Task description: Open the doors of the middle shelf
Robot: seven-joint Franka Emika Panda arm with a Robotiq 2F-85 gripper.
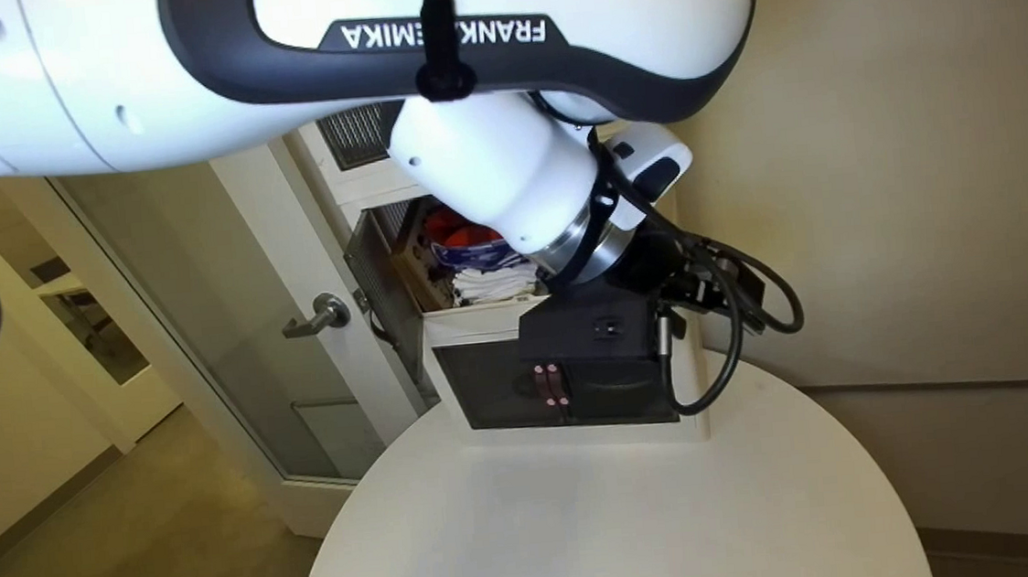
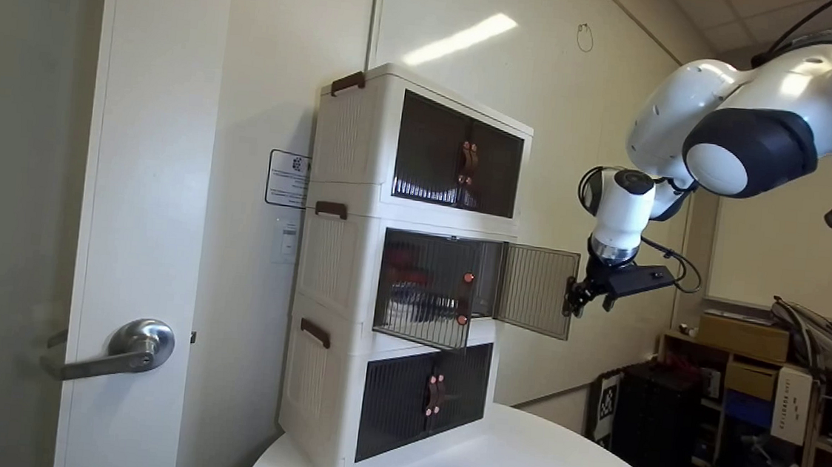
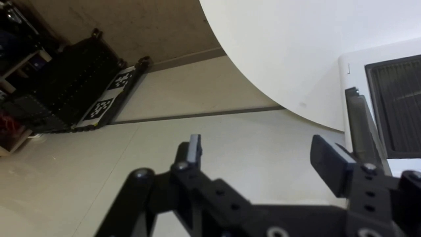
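One studded door (image 2: 424, 293): upright, swung out from the middle shelf (image 2: 487, 280) in an exterior view.
Wall-side door (image 2: 536, 290): also upright and swung out, at the shelf's opposite side.
Gripper (image 3: 258, 156): jaws spread wide, nothing between them.
Coming move: probably a retreat, turning on the wall-side door lying just outside the gap, beside one jaw in the wrist view; touching or not, I cannot tell.
Long axis: foreshortened, unclear.
Nearest door: the wall-side one, by its free edge.
Look: smoky see-through panels, finely lined, thin-framed.

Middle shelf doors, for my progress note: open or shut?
Open: in an exterior view, both doors stand angled out from the middle shelf.
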